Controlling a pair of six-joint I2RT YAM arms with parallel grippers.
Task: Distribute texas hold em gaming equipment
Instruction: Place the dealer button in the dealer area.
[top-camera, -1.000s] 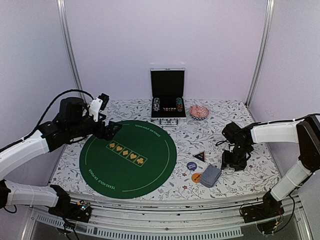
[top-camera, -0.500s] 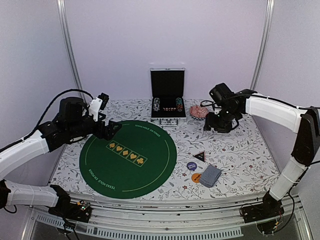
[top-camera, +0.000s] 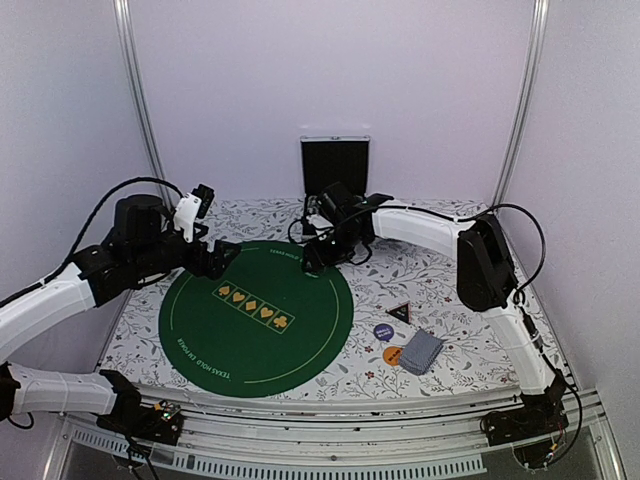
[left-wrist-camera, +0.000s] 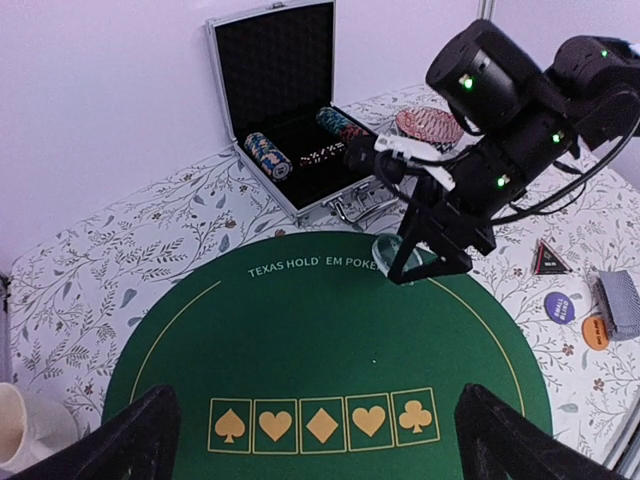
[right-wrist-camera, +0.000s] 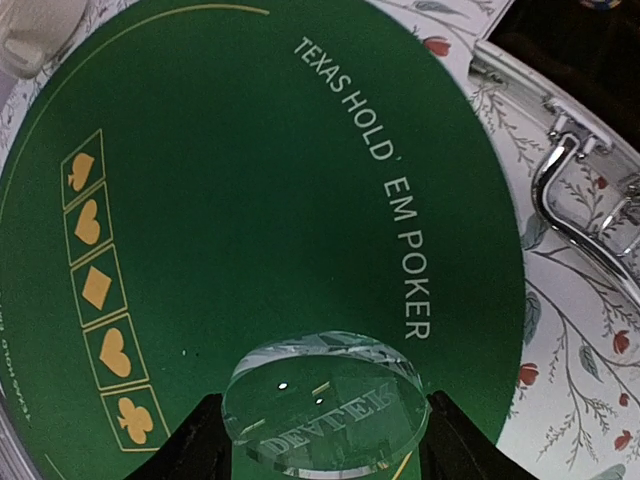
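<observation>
Right jaws pinch clear dealer disc (right-wrist-camera: 322, 400).
Right arm (top-camera: 420, 225) stretched over green mat's (top-camera: 250, 345) far edge; left jaws spread wide.

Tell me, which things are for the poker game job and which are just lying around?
For the job:
- clear dealer disc, held in the right end effector
- card deck
- blue disc
- orange disc
- black triangle marker
- green mat

Just lying about:
- white mug
- pink patterned dish
</observation>
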